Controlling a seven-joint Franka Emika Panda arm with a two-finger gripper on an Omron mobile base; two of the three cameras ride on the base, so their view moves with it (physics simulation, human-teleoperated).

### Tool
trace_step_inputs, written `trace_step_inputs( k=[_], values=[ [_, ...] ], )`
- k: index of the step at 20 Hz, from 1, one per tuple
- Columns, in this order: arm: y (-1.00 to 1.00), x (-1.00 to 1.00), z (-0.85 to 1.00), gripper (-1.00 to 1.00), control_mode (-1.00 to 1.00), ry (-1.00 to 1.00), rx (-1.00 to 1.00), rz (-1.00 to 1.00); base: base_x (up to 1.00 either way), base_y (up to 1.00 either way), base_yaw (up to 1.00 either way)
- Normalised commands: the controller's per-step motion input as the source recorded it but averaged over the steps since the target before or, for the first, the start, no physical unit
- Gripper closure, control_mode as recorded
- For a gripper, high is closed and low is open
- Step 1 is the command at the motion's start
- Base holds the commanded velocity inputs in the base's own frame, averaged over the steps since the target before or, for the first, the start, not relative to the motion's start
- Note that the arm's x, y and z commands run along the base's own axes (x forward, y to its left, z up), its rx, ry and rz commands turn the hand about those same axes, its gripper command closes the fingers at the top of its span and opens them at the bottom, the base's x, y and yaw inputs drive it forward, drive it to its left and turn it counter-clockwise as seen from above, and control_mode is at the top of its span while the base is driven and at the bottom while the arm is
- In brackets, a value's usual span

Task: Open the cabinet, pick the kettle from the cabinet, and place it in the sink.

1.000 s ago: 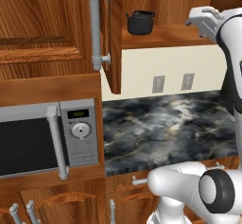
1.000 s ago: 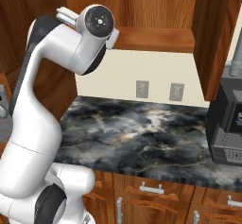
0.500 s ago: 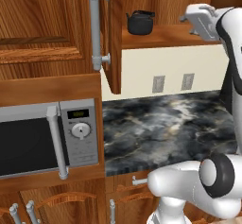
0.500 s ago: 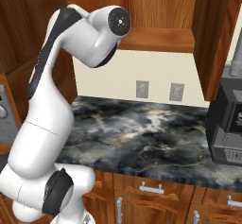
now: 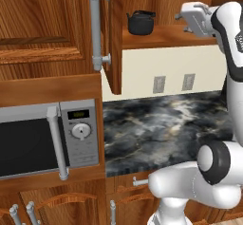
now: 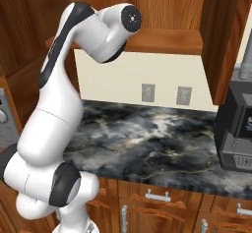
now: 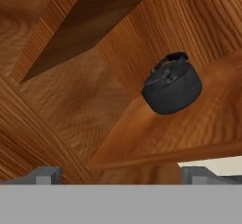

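The cabinet point(image 5: 163, 36) stands open, its door point(image 5: 115, 34) swung out edge-on beside the long silver bar handle point(image 5: 96, 24). The squat black kettle point(image 5: 141, 23) sits upright on the cabinet's shelf, towards its left. My gripper point(image 5: 182, 16) hovers at shelf height to the right of the kettle, apart from it. In the hand view the kettle point(image 7: 171, 87) lies ahead, right of centre, on the wooden shelf point(image 7: 156, 133), and my gripper point(image 7: 121, 176) is open with nothing between its fingertips point(image 7: 47, 175). The sink is out of view.
A silver microwave point(image 5: 42, 141) is built in at the lower left. The dark marble counter point(image 5: 161, 129) runs below the cabinet, with two wall outlets point(image 5: 159, 83) behind it. A black coffee machine point(image 6: 239, 131) stands on the counter at the right. Drawers with silver handles point(image 6: 157, 195) sit beneath.
The arm has swung and the hand has moved left towards the kettle at shelf height. The gripper has stayed open. The kettle and the door have not moved.
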Motion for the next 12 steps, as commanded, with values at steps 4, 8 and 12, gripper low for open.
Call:
trace_step_inputs(
  k=[4, 8, 12],
  values=[
    [0.11, 0.31, 0.06, -1.0, -1.0, 0.0, 0.0, 0.0, 0.0, 0.0, 0.0],
    [0.09, 0.28, 0.0, -1.0, -1.0, 0.0, 0.0, 0.0, 0.0, 0.0, 0.0],
    [0.11, 0.25, -0.01, -1.0, -1.0, 0.0, 0.0, 0.0, 0.0, 0.0, 0.0]
  ],
)
